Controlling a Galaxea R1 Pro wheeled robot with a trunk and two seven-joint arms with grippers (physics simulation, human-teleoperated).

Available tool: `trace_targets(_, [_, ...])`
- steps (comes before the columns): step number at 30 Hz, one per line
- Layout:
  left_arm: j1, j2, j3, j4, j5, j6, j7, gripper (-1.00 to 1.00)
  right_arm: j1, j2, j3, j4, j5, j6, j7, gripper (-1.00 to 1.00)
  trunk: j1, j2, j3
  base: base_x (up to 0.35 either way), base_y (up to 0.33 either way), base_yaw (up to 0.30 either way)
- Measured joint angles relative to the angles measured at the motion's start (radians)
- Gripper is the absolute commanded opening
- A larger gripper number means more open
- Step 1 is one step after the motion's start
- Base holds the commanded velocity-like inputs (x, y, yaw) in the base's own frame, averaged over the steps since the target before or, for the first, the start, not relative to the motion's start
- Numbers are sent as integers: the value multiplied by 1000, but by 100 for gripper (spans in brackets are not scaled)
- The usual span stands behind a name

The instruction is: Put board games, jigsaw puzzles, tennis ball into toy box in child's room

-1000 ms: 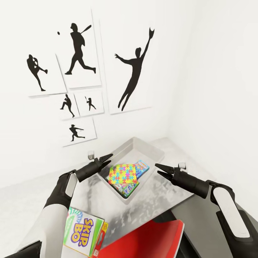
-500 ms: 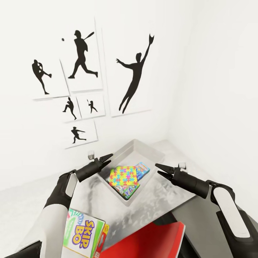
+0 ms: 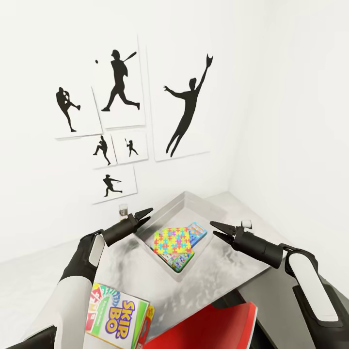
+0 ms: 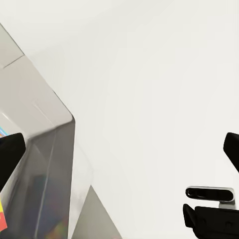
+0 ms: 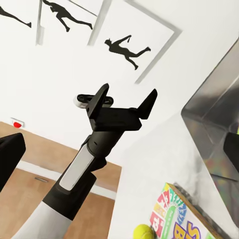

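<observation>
The toy box (image 3: 216, 212) stands on the table (image 3: 145, 276) near the room's corner. A jigsaw puzzle (image 3: 173, 241) lies on top inside it, over a blue board game (image 3: 198, 231). My left gripper (image 3: 148, 214) hovers open off the box's far-left side, and my right gripper (image 3: 212, 229) hovers open off its right side; both are empty. The Skip-Bo board game (image 3: 116, 315) lies on the table below my left arm. In the right wrist view, the tennis ball (image 5: 143, 232) rests beside the Skip-Bo carton (image 5: 174, 219), with the open left gripper (image 5: 127, 94) to the left of the toy box (image 5: 214, 124).
Baseball-player silhouette prints (image 3: 182, 111) hang on the white wall behind the table. A red chair (image 3: 203, 329) sits against the table's near edge. A red wall button (image 5: 17, 123) and wood floor (image 5: 30, 199) appear in the right wrist view.
The whole head view has shifted: wall prints, toy box and Skip-Bo carton sit further right in the picture, so the camera moved. Both grippers hold the same pose, open.
</observation>
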Motion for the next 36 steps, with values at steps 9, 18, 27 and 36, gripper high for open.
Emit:
trace_targets(9, [0,0,0,0,1,0,0,100,0,1,1,0,0,0,-2,100,0,0,15,-62,-122,38])
trace_targets(18, [0,0,0,0,1,1,0,100,0,2,1,0,0,0,-2,100,0,0,29,-138,-217,129])
trace_targets(27, [0,0,1,0,0,3,0,100,0,2,1,0,0,0,-2,100,0,0,37,-136,-32,81])
trace_targets(36, [0,0,2,0,0,2,0,100,0,2,1,0,0,0,-2,100,0,0,40,-125,55,138])
